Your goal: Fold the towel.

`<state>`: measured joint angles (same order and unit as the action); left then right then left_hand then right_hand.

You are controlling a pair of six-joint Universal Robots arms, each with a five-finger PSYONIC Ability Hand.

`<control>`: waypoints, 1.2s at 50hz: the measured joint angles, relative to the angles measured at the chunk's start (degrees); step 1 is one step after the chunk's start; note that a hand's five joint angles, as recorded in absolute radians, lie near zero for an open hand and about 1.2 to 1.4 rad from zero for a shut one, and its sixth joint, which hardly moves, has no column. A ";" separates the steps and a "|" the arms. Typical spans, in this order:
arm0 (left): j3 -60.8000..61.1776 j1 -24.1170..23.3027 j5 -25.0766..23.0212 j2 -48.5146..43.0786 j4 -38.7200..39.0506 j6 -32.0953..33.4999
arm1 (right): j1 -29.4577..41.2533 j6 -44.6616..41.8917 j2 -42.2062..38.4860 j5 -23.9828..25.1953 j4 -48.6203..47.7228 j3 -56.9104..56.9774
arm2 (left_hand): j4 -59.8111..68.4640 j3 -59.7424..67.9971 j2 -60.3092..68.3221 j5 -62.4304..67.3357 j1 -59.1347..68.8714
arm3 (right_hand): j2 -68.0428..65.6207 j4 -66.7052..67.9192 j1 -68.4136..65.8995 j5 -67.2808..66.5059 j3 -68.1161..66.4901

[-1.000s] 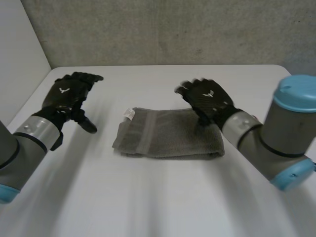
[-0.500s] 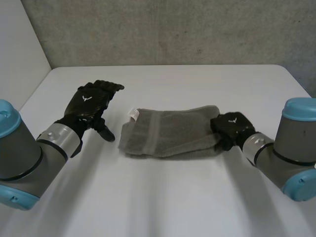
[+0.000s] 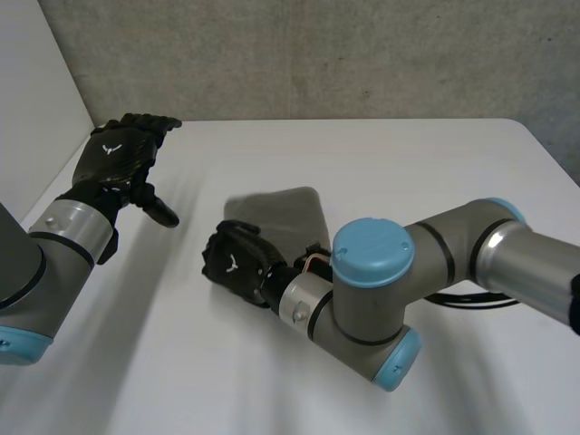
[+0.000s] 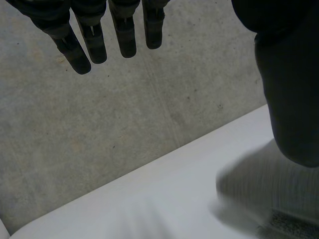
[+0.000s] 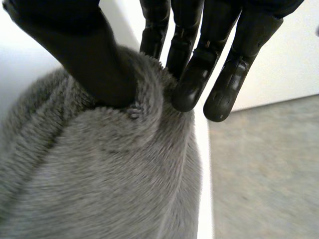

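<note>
The grey towel [image 3: 283, 216] lies folded over near the middle of the white table [image 3: 426, 163]. My right hand [image 3: 234, 265] has reached across to the towel's left end and sits low over it. In the right wrist view its thumb [image 5: 97, 64] presses a fold of the towel [image 5: 99, 189] against the fingers [image 5: 197, 74], a pinch on the cloth. My left hand [image 3: 116, 161] hovers open above the table's left side, apart from the towel. In the left wrist view its fingers [image 4: 92, 40] are straight, and the towel [image 4: 279, 191] shows beyond its thumb.
My right arm's big joint [image 3: 372, 299] lies across the middle of the table, in front of the towel. A rough concrete wall [image 3: 317, 54] runs behind the table's far edge. A white panel [image 3: 36, 100] stands at the left.
My right arm swung from the towel's right end across to the left, dragging that end over; the towel is shorter and folded over. My left hand drew back to the left.
</note>
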<state>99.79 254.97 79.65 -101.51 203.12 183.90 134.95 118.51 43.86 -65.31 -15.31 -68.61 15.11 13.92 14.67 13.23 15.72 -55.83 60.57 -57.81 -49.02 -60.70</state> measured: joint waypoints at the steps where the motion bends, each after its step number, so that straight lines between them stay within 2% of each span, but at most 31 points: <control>1: 0.00 0.03 -0.01 -0.01 0.00 -0.17 | 0.01 0.70 -0.40 0.17 -0.01 0.13 | 0.00 0.00 0.00 0.00 0.00 | 5.26 -6.39 5.31 6.35 6.32; 2: 0.00 0.06 -0.02 -0.05 0.00 -0.43 | -0.07 2.42 -1.10 0.19 -0.04 0.36 | 0.00 0.00 0.00 0.00 0.00 | 15.50 -15.42 15.74 15.76 16.38; 5: -0.04 0.00 -0.12 -0.20 0.01 -0.86 | -0.46 7.15 -1.57 -1.37 -0.14 0.52 | 0.00 0.00 0.00 0.00 0.00 | 32.19 -35.82 33.84 35.44 35.56; 7: -0.17 -0.15 -0.18 -0.37 0.07 -1.02 | -0.92 12.51 -0.56 -3.43 -0.20 0.23 | 0.00 0.00 0.00 0.00 0.00 | 36.04 -41.56 38.22 40.78 41.17; 13: -1.49 -1.30 -0.15 -1.35 0.73 -1.20 | -3.39 31.65 7.23 -7.31 -0.47 -2.63 | 0.00 0.01 0.00 0.04 0.00 | 40.34 -45.65 44.05 45.36 46.10; 18: -4.21 -4.05 0.00 -4.23 1.25 -2.10 | -8.12 48.06 13.72 -7.97 -0.33 -5.49 | 0.00 0.06 0.01 0.10 0.00 | 40.34 -45.65 44.40 45.36 46.10; 24: -8.75 -7.99 0.27 -10.47 0.52 -4.61 | -12.61 57.95 15.43 -8.08 0.74 -6.45 | 0.09 0.27 0.18 1.41 0.00 | 40.34 -45.65 44.45 45.36 46.10; 29: -12.16 -10.99 0.94 -15.94 -1.50 -6.01 | -14.25 59.85 13.61 -8.19 2.33 -5.88 | 0.11 0.43 0.19 1.65 0.00 | 40.34 -45.65 44.45 45.36 46.10; 38: -18.97 -14.69 6.90 -27.66 -9.66 -5.78 | -14.96 59.09 2.88 -8.18 9.76 0.07 | 0.11 0.44 0.20 1.69 0.00 | 40.34 -45.65 44.45 45.36 46.10; 46: -21.25 -15.18 9.14 -29.50 -13.74 -5.19 | -15.17 57.80 -1.38 -8.13 15.95 4.43 | 0.11 0.44 0.20 1.77 0.00 | 40.34 -45.65 44.45 45.36 46.10; 50: -21.12 -15.33 9.13 -26.86 -14.07 -5.12 | -15.17 56.87 1.11 -8.37 16.91 4.58 | 0.10 0.44 0.20 1.75 0.00 | 40.34 -45.65 44.45 45.36 46.10; 56: -20.22 -15.39 8.98 -18.99 -14.07 -5.12 | -16.03 56.36 11.25 -10.07 15.81 2.38 | 0.00 0.32 0.05 1.60 0.00 | 40.34 -45.65 44.45 45.36 46.10; 60: -19.78 -15.03 9.23 -12.55 -14.24 -5.18 | -17.34 56.47 19.39 -14.10 14.67 0.42 | 0.00 0.30 0.05 1.52 0.00 | 40.34 -45.65 44.45 45.36 46.10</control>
<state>80.01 239.93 88.89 -114.07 188.88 178.72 117.61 174.99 63.25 -79.41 -0.64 -68.19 15.12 14.22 14.71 14.75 15.72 -15.49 14.92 -13.35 -3.67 -14.60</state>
